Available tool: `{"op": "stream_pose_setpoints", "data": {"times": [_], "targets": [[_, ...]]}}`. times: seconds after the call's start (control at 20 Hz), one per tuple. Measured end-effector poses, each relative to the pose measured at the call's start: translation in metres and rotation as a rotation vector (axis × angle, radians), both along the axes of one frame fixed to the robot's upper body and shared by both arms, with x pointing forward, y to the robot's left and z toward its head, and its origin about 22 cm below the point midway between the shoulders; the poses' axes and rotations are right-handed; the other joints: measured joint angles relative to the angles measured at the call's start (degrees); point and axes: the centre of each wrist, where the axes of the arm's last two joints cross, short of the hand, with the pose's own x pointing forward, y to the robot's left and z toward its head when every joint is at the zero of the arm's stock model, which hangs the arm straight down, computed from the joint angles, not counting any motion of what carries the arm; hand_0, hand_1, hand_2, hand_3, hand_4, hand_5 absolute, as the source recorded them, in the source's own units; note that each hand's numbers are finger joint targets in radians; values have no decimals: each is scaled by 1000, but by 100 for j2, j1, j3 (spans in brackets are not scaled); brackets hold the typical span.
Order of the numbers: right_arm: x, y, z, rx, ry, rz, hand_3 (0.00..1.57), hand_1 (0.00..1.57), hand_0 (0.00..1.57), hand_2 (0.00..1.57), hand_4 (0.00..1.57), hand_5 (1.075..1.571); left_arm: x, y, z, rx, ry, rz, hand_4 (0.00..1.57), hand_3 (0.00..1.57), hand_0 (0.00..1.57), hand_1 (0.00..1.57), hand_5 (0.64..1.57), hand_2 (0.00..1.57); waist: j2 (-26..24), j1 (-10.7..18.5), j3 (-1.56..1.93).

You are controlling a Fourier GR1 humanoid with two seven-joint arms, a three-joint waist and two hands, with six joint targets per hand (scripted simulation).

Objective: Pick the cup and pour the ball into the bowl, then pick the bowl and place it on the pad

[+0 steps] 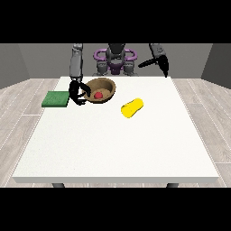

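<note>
A brown wooden bowl (104,85) stands on the table at the back left, with a red ball (98,95) inside it. The hand at the view's left (76,93) is at the bowl's left rim, its fingers curled round that rim. A yellow cup (131,108) lies on its side to the right of the bowl. The green pad (56,99) lies flat at the table's left edge, just left of that hand. The hand at the view's right (161,62) hangs raised above the table's back right, fingers straight and holding nothing.
The white table (117,144) stretches wide towards the camera. The robot's torso (115,61) stands behind the back edge. The pad sits close to the table's left edge.
</note>
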Motion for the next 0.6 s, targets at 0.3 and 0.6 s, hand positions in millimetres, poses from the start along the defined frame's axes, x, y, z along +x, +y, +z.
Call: {"op": "stream_pose_setpoints", "data": {"times": [0.3,0.6], "targets": [[17,1,28,5,75,41,1571,1571,1571,1571,1052,1553,0,27,-14,-13,42,76,0,0,0,0,1570,0,-267,-364,26],[19,-47,58,24,72,20,1571,1571,1571,1571,1058,1559,-3,38,-19,-10,40,97,0,0,0,0,1569,0,-252,-463,33]]}}
